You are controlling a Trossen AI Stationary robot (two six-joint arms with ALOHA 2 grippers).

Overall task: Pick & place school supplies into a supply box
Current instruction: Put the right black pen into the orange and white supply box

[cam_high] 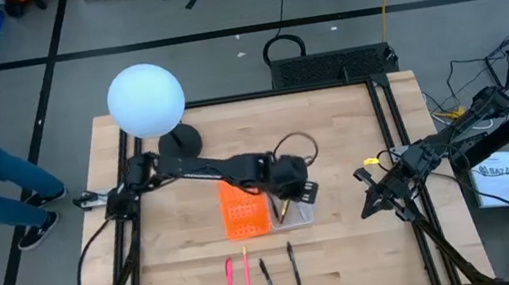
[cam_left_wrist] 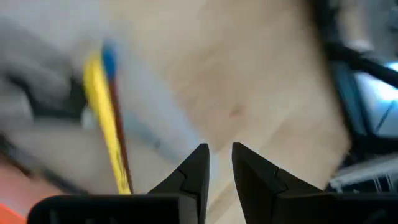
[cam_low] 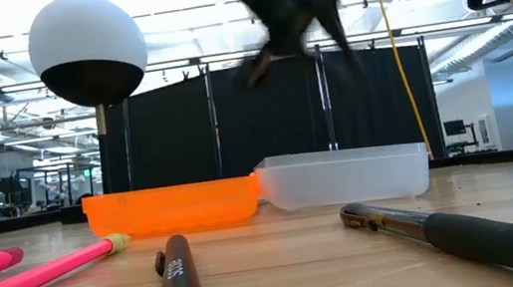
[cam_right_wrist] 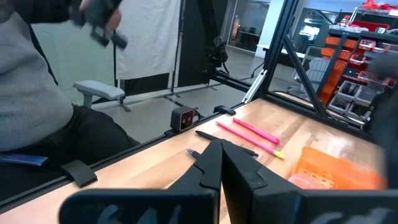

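Blurred by motion in the low view: left gripper [cam_low: 293,12], a dark smear above the supply box [cam_low: 342,177], finger shape unreadable there. Smeared in the left wrist view too: yellow pencil [cam_left_wrist: 106,121] with a blue tip, grey streaks around it, clear half not distinguishable. Hidden in the high view: most of the clear half, under the left gripper [cam_high: 291,185]. Cut off by the low view's edges: pink pens [cam_low: 34,275], black pens [cam_low: 470,229]. Too small to read: print on the nearest black pen [cam_low: 181,285]. Blurred in the right wrist view: orange half [cam_right_wrist: 339,171].
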